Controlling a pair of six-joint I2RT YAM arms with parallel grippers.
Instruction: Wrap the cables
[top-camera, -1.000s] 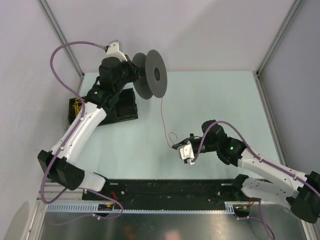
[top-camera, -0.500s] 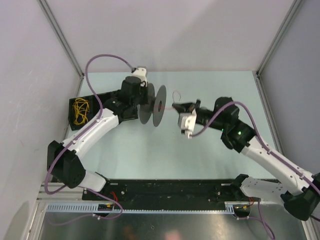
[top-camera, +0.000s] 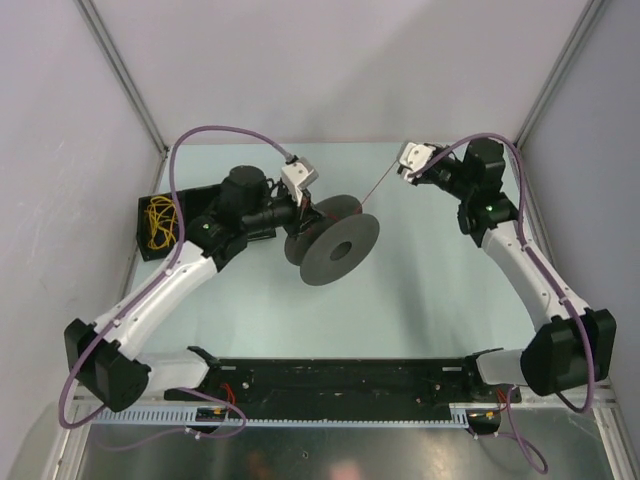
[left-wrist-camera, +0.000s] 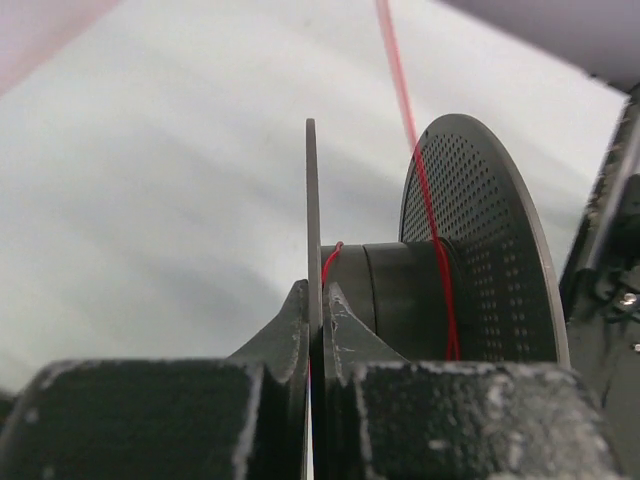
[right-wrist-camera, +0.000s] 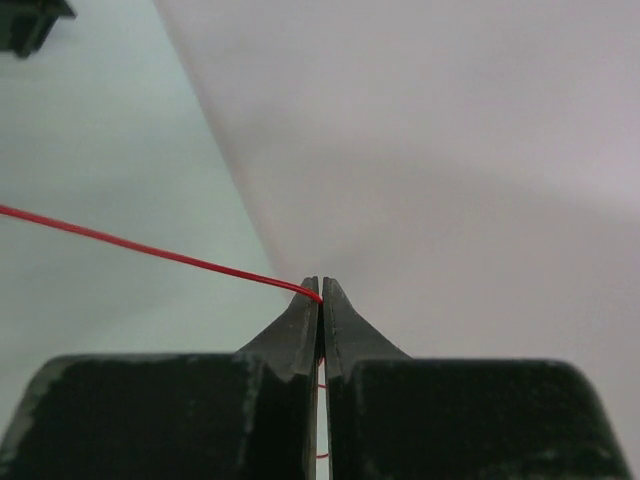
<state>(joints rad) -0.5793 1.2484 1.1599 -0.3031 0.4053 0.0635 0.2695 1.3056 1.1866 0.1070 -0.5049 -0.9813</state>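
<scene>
The dark grey spool (top-camera: 335, 248) hangs tilted over the middle of the table. My left gripper (top-camera: 306, 214) is shut on its thin flange (left-wrist-camera: 311, 220), seen edge-on in the left wrist view between my fingertips (left-wrist-camera: 296, 308). The thin red cable (top-camera: 380, 190) runs taut from the spool's hub (left-wrist-camera: 395, 300) up to my right gripper (top-camera: 406, 176) at the back, right of centre. A turn of the cable (left-wrist-camera: 445, 300) lies around the hub. In the right wrist view my right gripper (right-wrist-camera: 320, 292) is shut on the cable (right-wrist-camera: 150, 250), which leaves to the left.
A black box with yellow wires (top-camera: 158, 222) stands at the table's left edge, behind my left arm. A black rail (top-camera: 340, 375) runs along the near edge. Walls close the back and both sides; my right gripper is near the back wall.
My left arm has swung the spool from the back to the middle and tilted it. My right gripper has carried the cable from the middle to the back, right of centre, pulling it taut.
</scene>
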